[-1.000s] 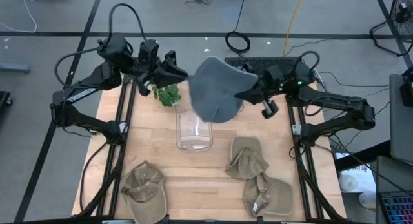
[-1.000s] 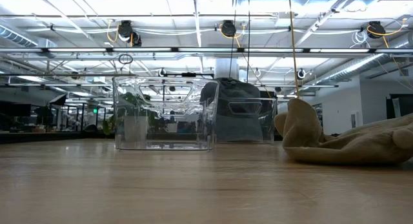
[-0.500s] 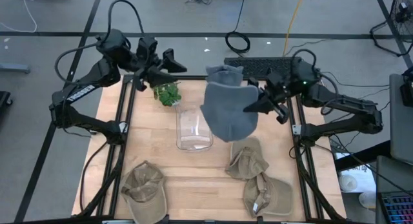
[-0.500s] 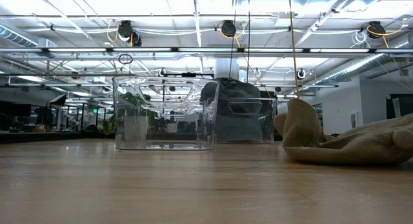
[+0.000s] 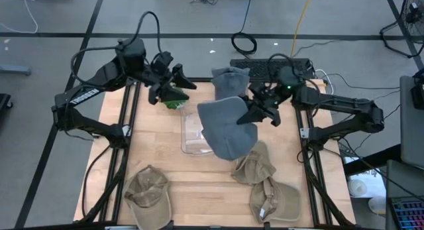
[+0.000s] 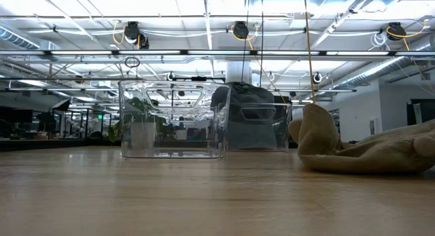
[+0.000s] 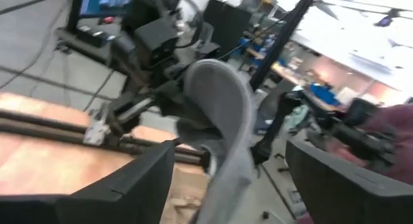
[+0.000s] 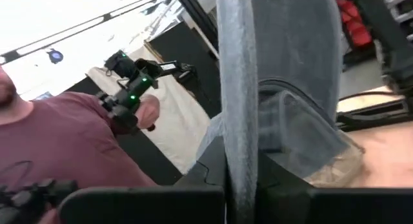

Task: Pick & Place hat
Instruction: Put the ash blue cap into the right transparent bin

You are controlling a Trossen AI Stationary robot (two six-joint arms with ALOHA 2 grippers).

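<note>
Two grippers work above the table's far edge. The right gripper (image 5: 246, 113) is clamped on the grey hat (image 5: 225, 127), now swung lower over the clear bin (image 5: 192, 134), hiding much of it. The left gripper (image 5: 177, 85), jaws spread wide, has let go and pulled back beside the small plant (image 5: 173, 99).

A clear bin (image 5: 199, 134) sits beside a small green plant (image 5: 173, 97).
</note>
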